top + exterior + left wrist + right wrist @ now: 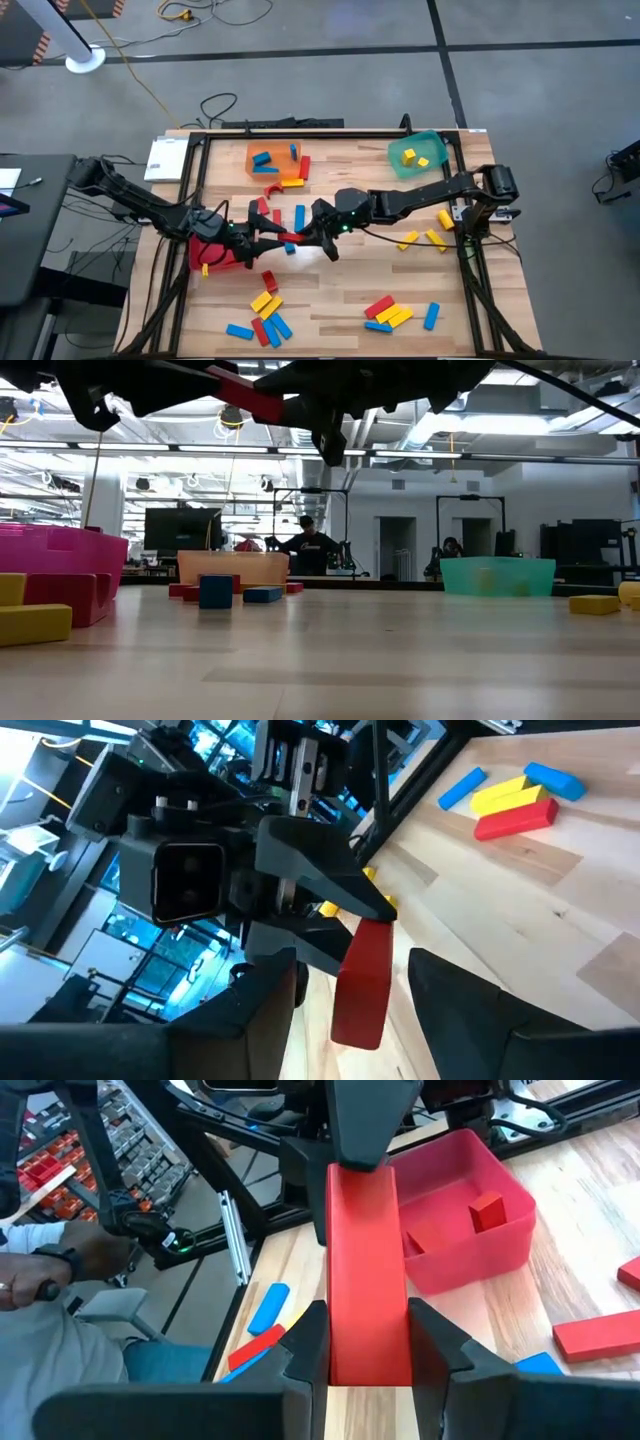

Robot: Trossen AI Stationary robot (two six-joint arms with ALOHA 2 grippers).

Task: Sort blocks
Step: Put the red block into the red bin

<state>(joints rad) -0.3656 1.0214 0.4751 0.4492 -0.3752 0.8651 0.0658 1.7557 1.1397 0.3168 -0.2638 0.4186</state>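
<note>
Red, blue and yellow blocks are only partly sorted — a few sit in the red bin (215,255), the orange bin (275,160) and the green bin (420,153), while loose clusters (268,318) still litter the worktop (340,290), so most of the work looks unfinished. Above the worktop's middle, a red block (368,1275) is held — the right end effector (368,1342) clamps one end, the left end effector (350,975) is still closing around the other.

A red block (248,400) hangs between dark grippers above the table (380,660).
</note>
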